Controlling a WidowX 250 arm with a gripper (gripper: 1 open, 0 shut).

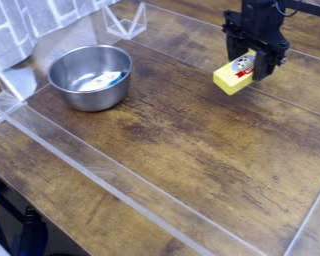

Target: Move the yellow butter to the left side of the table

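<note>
Over at the far right of the surface (190, 140), the yellow butter (235, 76) sits tilted, its white label with red marks facing up, pinched at its upper end by the black claw (256, 66), which comes down on it from above and is clamped shut on the block. Well apart to the left stands a steel bowl (88, 76) with something pale lying inside. Clear acrylic walls (96, 165) edge the dark wood planks.

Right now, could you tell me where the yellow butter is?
The yellow butter is upper right in the camera view, clamped in the gripper, well right of the steel bowl.
</note>
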